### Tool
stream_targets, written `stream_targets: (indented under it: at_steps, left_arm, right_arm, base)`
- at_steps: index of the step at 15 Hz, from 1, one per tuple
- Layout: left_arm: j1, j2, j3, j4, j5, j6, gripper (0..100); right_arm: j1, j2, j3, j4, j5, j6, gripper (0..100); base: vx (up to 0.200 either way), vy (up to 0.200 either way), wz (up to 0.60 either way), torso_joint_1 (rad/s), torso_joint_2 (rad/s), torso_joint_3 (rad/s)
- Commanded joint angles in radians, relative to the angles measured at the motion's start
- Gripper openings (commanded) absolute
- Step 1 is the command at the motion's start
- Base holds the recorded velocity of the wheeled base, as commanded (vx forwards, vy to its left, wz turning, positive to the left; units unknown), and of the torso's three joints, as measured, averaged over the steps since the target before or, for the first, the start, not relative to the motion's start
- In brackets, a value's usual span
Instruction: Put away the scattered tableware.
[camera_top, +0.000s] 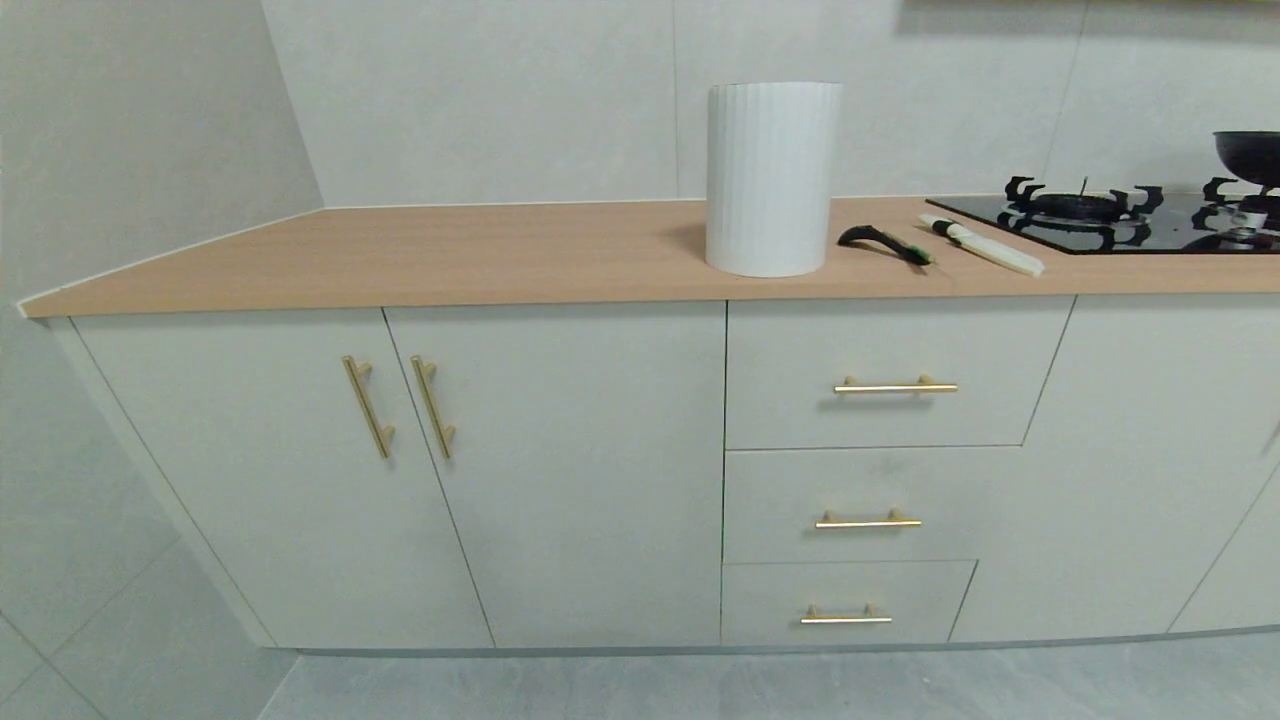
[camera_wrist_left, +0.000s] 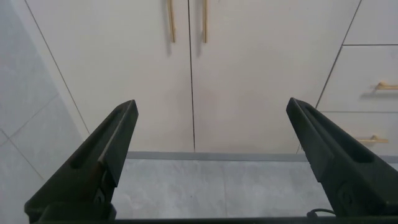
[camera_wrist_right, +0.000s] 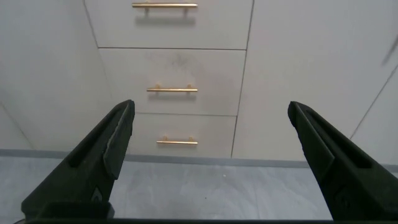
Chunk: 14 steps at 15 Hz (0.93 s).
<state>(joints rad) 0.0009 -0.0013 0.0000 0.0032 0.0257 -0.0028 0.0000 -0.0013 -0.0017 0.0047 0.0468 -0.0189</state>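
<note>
Countertop (camera_top: 450, 255): one white ribbed container (camera_top: 771, 180); beside it two utensils, a black-handled tool (camera_top: 885, 243) and a pale knife (camera_top: 985, 246). Left gripper (camera_wrist_left: 211, 106) and right gripper (camera_wrist_right: 210, 107): both spread wide, facing the cabinets.

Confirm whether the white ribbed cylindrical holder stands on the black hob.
No, the holder stands on the wooden counter, left of the hob.

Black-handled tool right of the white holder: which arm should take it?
Right, likely. The black-handled tool lies right of the white holder, above the drawers that the open right gripper faces; the open left gripper faces the double doors farther left.
</note>
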Motion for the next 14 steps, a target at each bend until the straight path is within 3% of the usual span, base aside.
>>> stream_targets:
  at_steps: [1,7,9,10,14]
  left_arm:
    - [0.001,0.001,0.0,0.0,0.0,0.0,100]
    - [0.001,0.001,0.0,0.0,0.0,0.0,100]
    - [0.001,0.001,0.0,0.0,0.0,0.0,100]
    - [0.001,0.001,0.0,0.0,0.0,0.0,100]
    - [0.001,0.001,0.0,0.0,0.0,0.0,100]
  right_arm:
    - [-0.002,0.001,0.0,0.0,0.001,-0.001,100]
    - [0.0,0.001,0.0,-0.006,0.001,-0.012,100]
    - [0.0,0.006,-0.113,-0.006,0.004,-0.004,100]
    - [0.012,0.052,-0.192,0.031,0.008,0.017,100]
    - [0.021,0.438,-0.227,0.047,0.122,0.007,100]
  base:
    - [0.0,0.0,0.0,0.0,0.0,0.0]
    - [0.0,0.0,0.0,0.0,0.0,0.0]
    - [0.0,0.0,0.0,0.0,0.0,0.0]
    - [0.0,0.0,0.0,0.0,0.0,0.0]
    - [0.0,0.0,0.0,0.0,0.0,0.0]
